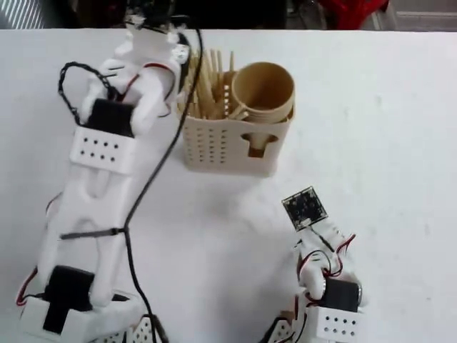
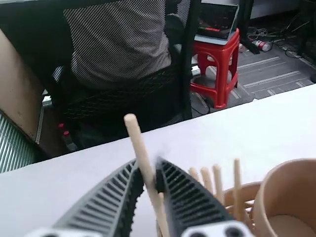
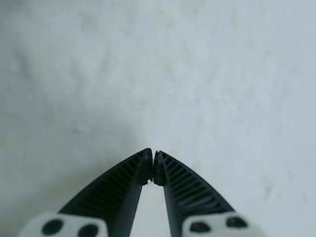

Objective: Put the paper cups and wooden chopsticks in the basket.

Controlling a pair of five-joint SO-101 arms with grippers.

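A cream perforated basket (image 1: 228, 146) stands on the white table at the back centre. It holds stacked paper cups (image 1: 264, 89) on its right side and several wooden chopsticks (image 1: 207, 86) standing on its left side. My left gripper (image 2: 152, 170) hangs over the basket's left part, shut on one wooden chopstick (image 2: 138, 143) that sticks up between its fingers. More chopstick tips (image 2: 217, 177) and a cup rim (image 2: 289, 192) show just below it. My right gripper (image 3: 152, 159) is shut on nothing, close above the bare table near the front.
The left arm (image 1: 100, 164) stretches from the front left to the basket, with a black cable (image 1: 153, 179) running along it. The right arm (image 1: 325, 286) sits folded at the front right. Beyond the table's far edge stand a chair and a red stool (image 2: 217, 59).
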